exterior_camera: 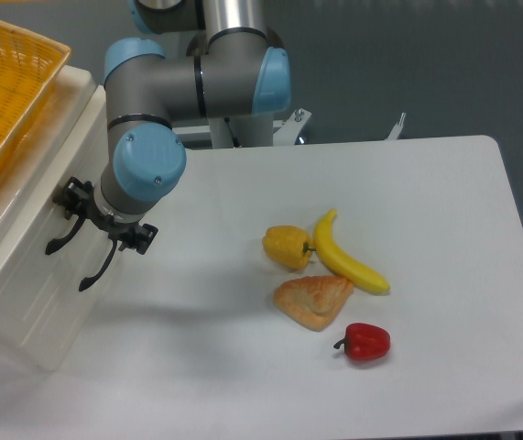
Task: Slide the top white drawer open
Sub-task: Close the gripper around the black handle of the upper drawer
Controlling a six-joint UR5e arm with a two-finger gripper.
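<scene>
Cabinet (32, 302) at table's (444, 275) left edge; basket (9, 82) on top of it. Top drawer (37, 197) above lower drawer (55, 307), each with a handle on its front. Gripper (92, 229) against the drawer fronts, apparently at the top handle (59, 238); contact unclear. Mid-table: banana (348, 257) right of, touching, yellow pepper (287, 246); pastry (314, 301) just in front of both; red pepper (365, 342) front-right of the pastry, near it.

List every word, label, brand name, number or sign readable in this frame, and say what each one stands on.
None: no readable text, number or sign shows anywhere in this view.
The white cabinet and its top white drawer: plain fronts, no label.
The robot arm and gripper: no legible marking.
The yellow wicker basket, banana, peppers and pastry: no stickers visible.
</scene>
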